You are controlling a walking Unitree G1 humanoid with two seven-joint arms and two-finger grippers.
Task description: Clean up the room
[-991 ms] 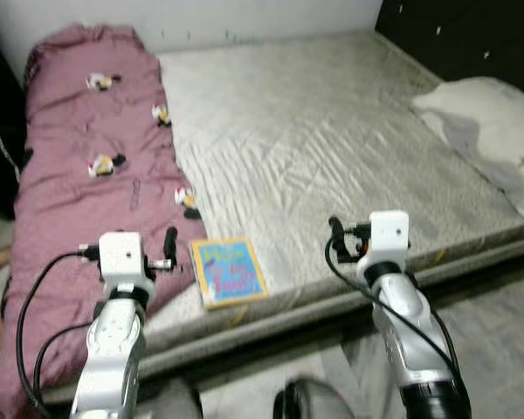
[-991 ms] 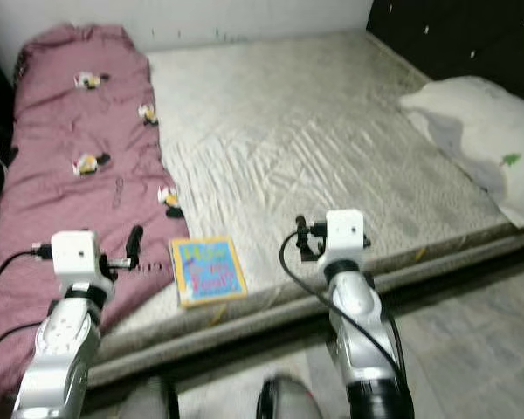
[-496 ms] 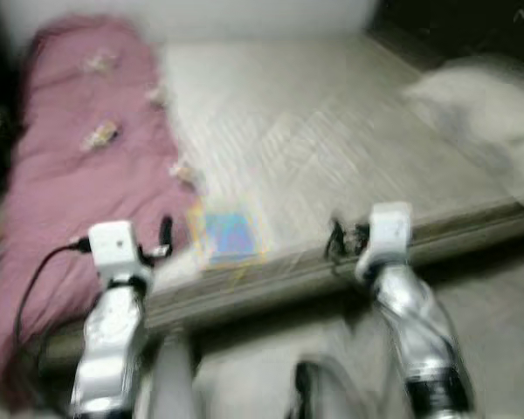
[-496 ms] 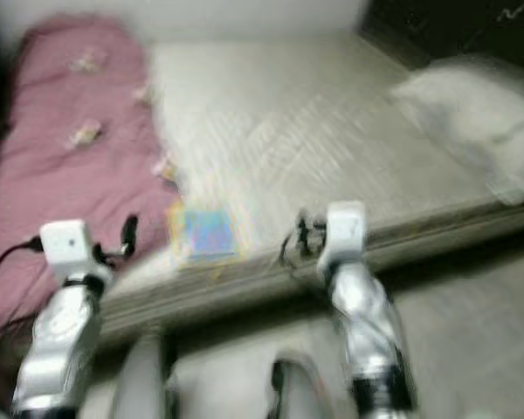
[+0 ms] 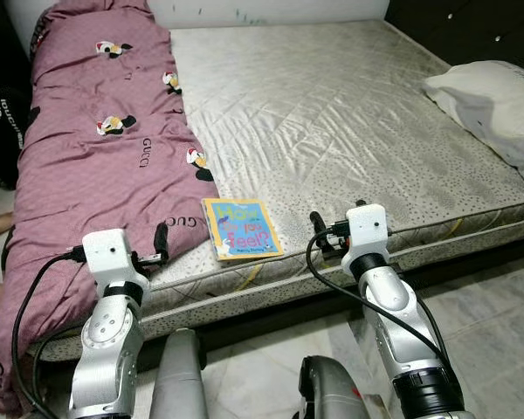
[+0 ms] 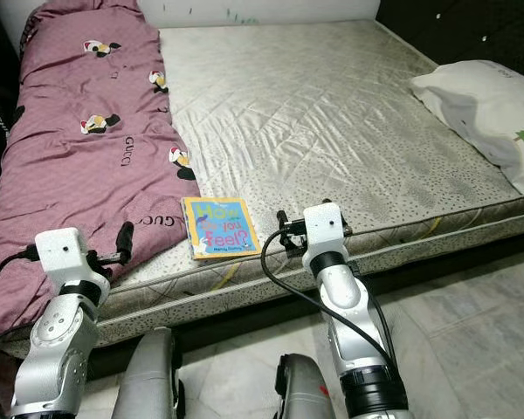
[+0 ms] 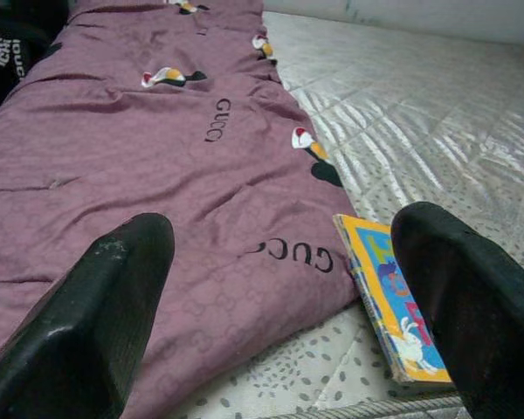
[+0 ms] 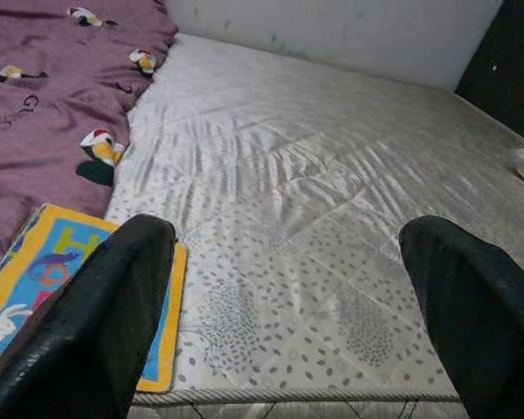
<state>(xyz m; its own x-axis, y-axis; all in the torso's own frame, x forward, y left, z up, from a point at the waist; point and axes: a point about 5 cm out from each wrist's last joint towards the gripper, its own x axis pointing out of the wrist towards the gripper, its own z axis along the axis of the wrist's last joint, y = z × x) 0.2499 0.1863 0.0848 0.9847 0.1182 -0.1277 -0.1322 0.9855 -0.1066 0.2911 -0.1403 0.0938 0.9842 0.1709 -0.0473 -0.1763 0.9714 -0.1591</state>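
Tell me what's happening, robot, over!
Left gripper open over the purple blanket. Right gripper open over the mattress edge. Picture book between them, untouched. White pillow far right. Nothing blocking, over.

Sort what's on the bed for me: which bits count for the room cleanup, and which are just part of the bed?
For the job:
- book, lying flat near the mattress's front edge, between both grippers
- left gripper, open, over the purple duvet's edge
- right gripper, open, beside the book

Just there:
- purple duvet, spread along the mattress's left side
- mattress
- white pillow, at the right edge
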